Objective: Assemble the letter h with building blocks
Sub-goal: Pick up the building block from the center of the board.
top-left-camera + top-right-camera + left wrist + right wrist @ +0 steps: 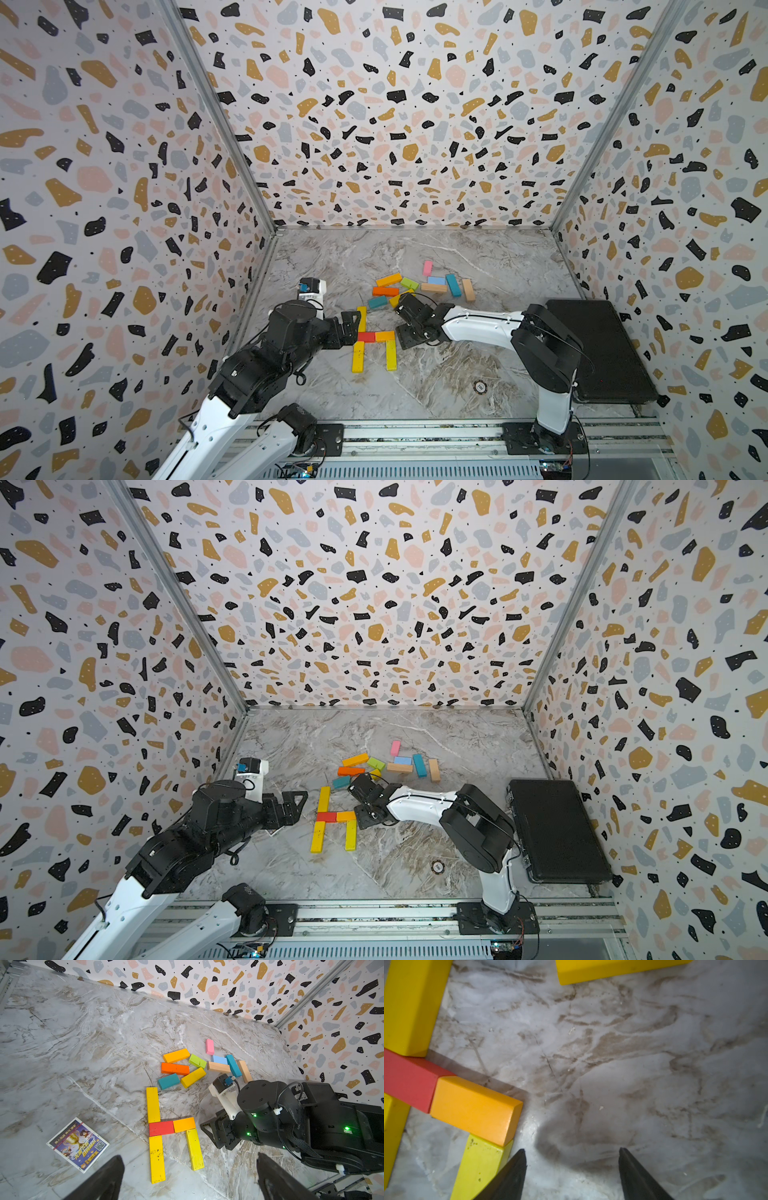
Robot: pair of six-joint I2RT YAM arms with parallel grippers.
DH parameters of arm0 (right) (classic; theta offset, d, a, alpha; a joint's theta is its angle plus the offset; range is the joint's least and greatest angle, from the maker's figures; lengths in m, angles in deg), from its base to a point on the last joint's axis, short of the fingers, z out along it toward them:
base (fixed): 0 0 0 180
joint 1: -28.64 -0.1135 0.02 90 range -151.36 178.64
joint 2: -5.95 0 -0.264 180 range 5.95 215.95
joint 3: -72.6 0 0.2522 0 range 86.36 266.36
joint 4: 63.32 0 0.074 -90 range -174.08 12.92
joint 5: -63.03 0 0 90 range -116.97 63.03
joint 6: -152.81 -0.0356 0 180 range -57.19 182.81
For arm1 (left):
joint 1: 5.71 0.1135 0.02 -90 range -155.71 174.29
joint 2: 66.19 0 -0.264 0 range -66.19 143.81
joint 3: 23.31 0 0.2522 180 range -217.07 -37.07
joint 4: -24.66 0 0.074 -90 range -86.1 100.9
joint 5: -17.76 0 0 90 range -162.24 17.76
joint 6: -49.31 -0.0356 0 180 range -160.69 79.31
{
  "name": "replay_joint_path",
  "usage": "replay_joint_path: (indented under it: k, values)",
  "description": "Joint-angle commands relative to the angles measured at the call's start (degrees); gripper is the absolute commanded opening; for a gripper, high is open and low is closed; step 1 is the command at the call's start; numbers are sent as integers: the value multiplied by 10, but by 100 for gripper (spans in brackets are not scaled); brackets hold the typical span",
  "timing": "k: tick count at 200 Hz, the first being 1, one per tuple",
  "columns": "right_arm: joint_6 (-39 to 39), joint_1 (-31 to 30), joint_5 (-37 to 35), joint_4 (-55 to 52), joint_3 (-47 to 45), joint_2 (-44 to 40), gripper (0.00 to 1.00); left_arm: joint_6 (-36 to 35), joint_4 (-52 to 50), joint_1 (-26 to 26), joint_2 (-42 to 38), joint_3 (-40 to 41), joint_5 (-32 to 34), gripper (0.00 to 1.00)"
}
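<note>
The building blocks form an h shape in both top views: a yellow bar (362,319) over a red one (366,336) and another yellow bar (358,356). An orange block (385,336) tops a lime-yellow leg (390,354). My left gripper (351,328) hovers open just left of the shape, nothing between its fingers (104,1180). My right gripper (405,336) stands open low over bare table right of the orange block (475,1109). One of its fingers (508,1176) is beside the lime-yellow leg (477,1167).
Several loose blocks lie in a pile (415,284) behind the shape, the right wrist partly covering a yellow one. A black case (602,353) lies at the right wall. A printed card (78,1145) lies left of the shape, and a small round marker (480,387) sits near the front.
</note>
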Motion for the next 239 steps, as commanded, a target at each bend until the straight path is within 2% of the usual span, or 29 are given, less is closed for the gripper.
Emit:
replay_joint_path:
  k: [1,149,173,201,239]
  values:
    - [10,-7,-9,-20,23,7,72,-12,9,2,-1,1,13,99]
    - [18,-16,-13,-18,32,34,71,-20,16,3,10,8,23,99]
    - [9,-16,-35,-22,30,29,72,-21,17,3,11,9,24,99]
    - [0,-4,-80,-28,23,-8,74,-18,22,3,18,12,23,99]
    - [3,16,-112,-8,-22,-131,76,-10,56,3,55,23,13,99]
